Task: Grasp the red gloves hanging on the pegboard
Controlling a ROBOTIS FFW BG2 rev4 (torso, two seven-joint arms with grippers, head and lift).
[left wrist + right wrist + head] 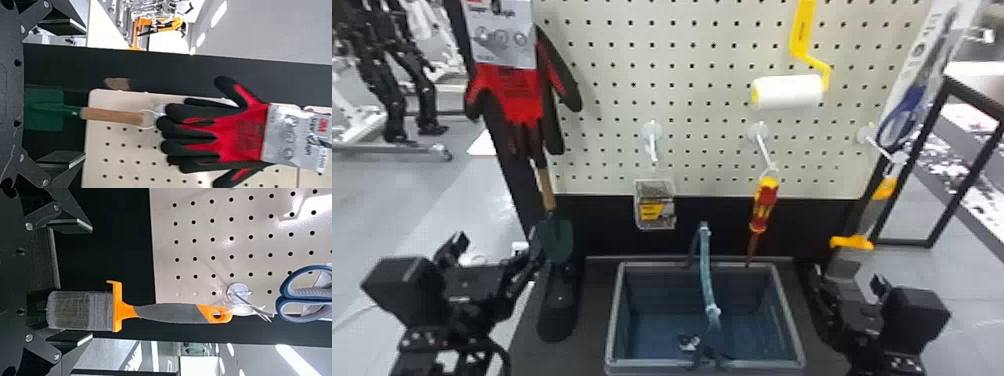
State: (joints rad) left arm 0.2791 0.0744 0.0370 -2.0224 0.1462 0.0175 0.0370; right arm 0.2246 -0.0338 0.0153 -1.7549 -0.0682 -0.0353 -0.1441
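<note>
Left wrist view showed my left pincer (74,92) spread, short of the red gloves (231,133), which I hadn't grasped yet.

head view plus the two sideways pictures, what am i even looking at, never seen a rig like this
This is a two-armed robot facing a tool display. The head view looks forward and down from a camera on its head; the other two come from its wrist cameras and are turned sideways. Each arm ends in a black two-fingered claw: the left claw and the right claw are both open, holding nothing. On the cream pegboard hang the red and black gloves on a grey card, a green spade with a wooden handle, a white paint roller with a yellow handle, a red and yellow screwdriver, an orange and grey paintbrush and blue-handled scissors. Below sits a blue-grey plastic bin.
</note>
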